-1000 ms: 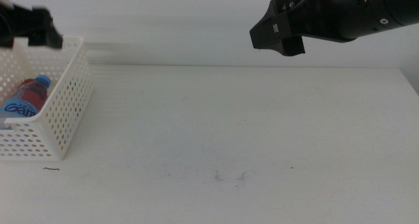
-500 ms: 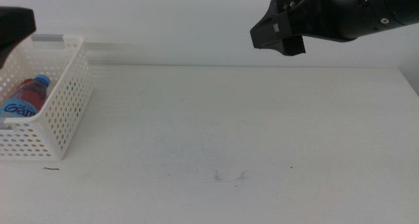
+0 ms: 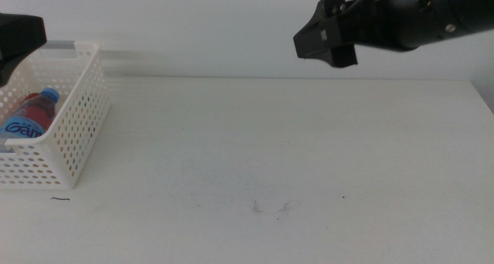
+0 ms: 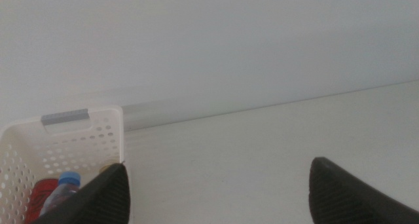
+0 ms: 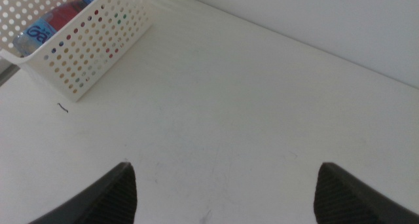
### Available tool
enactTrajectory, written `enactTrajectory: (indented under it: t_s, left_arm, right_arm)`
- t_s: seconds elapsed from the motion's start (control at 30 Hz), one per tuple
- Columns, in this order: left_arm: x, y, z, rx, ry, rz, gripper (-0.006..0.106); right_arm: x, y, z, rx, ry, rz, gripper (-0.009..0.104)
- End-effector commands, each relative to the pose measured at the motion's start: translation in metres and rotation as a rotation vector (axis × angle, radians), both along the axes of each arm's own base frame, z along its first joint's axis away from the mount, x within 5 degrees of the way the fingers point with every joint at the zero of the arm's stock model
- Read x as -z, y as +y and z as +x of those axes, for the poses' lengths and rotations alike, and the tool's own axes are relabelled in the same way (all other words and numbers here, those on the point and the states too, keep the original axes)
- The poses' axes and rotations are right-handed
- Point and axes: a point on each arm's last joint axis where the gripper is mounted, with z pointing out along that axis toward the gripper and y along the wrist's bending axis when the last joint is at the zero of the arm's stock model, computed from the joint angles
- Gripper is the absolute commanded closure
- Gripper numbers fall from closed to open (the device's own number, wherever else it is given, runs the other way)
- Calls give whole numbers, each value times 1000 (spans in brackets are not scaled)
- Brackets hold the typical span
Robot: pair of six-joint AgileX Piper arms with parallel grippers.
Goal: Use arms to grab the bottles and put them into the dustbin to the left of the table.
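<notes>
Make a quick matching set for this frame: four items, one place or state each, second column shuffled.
Items:
1. water bottle
2. dustbin
3. right gripper
4. left gripper

Places or states:
A. raised above the table's far side, open, holding nothing
B. lying inside the basket
C. at the table's left edge
D. raised in front of the basket, open, holding nothing

Pairs: 1-B, 2-C, 3-A, 4-D
</notes>
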Motion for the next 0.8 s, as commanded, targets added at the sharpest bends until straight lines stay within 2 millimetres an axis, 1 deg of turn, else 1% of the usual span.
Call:
enactTrajectory:
  t_s: [0.0,0.1,0.13,0.17,0.27,0.3,0.4,0.47,0.53,0.6,0.63,0.7,0.77]
  left_arm:
    - [-2,0,-1,-4,-17,-14,7]
    - [1,0,-2,0,0,-11,7]
    - [3,0,-5,-6,-16,-9,7]
    - [7,2,-11,-17,-35,3,7]
    - [26,7,-28,-46,-71,53,7]
    - [46,11,-36,-78,-114,90,7]
    - [73,16,-51,-123,-232,118,7]
    - [96,17,-62,-124,-229,132,7]
    - [115,17,-69,-121,-208,134,7]
    - [133,17,-75,-120,-204,115,7]
    - [145,17,-77,-121,-199,112,7]
    - [162,17,-84,-125,-224,88,7]
    - [181,17,-89,-127,-241,53,7]
  right_arm:
    - [9,-5,3,19,-19,13,6]
    - [24,-20,10,77,-134,80,6]
    - [30,-27,12,101,-172,103,6]
    - [32,-36,11,124,-217,130,6]
    - [50,-64,-2,183,-299,134,6]
    - [57,-83,-17,220,-366,142,6]
    - [74,-110,-46,282,-392,139,6]
    - [88,-126,-67,330,-393,126,6]
    - [108,-142,-89,387,-400,121,6]
    - [126,-153,-112,431,-422,121,6]
    - [139,-158,-122,452,-429,119,6]
    - [166,-164,-141,486,-433,126,6]
    - [186,-168,-156,509,-465,136,6]
